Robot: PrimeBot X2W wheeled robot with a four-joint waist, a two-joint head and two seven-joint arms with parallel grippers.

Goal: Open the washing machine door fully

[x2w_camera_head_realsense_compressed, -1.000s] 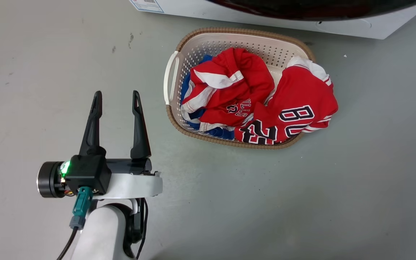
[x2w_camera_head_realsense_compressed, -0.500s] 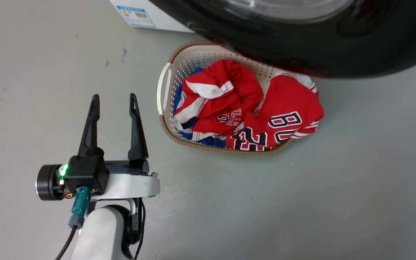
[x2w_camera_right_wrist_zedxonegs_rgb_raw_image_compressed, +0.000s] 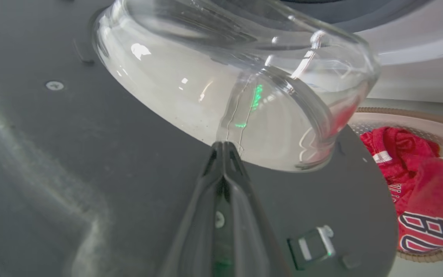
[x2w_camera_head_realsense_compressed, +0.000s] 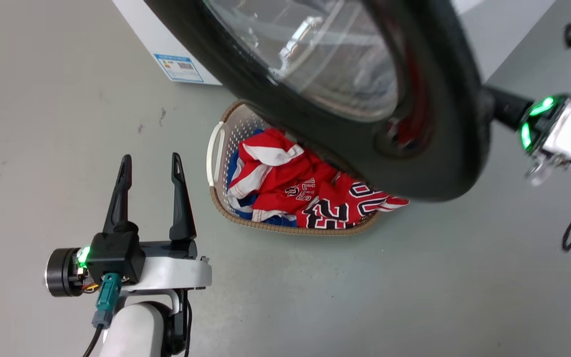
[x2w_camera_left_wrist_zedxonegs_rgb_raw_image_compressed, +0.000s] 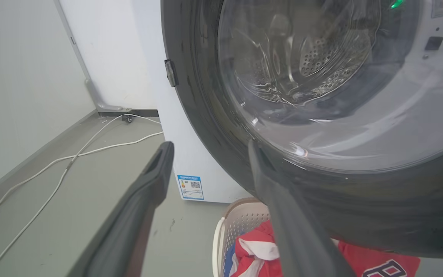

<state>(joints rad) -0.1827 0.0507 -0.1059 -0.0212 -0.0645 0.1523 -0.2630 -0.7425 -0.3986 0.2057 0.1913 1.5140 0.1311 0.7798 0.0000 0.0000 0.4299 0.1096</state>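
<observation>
Swung wider, washing machine door (x2w_camera_head_realsense_compressed: 444, 124) lies left of right gripper (x2w_camera_right_wrist_zedxonegs_rgb_raw_image_compressed: 224, 145), fingers together at its inner face; left gripper (x2w_camera_head_realsense_compressed: 151, 158) spread, farther off.

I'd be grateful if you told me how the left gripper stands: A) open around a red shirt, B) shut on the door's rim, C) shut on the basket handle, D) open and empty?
D: the left gripper is spread over bare floor beside the basket, nothing between its fingers.

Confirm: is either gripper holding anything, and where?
Nothing gripped. Left gripper open, empty. Right gripper shut, tips against inner face of the washing machine door, beside its glass bowl.
</observation>
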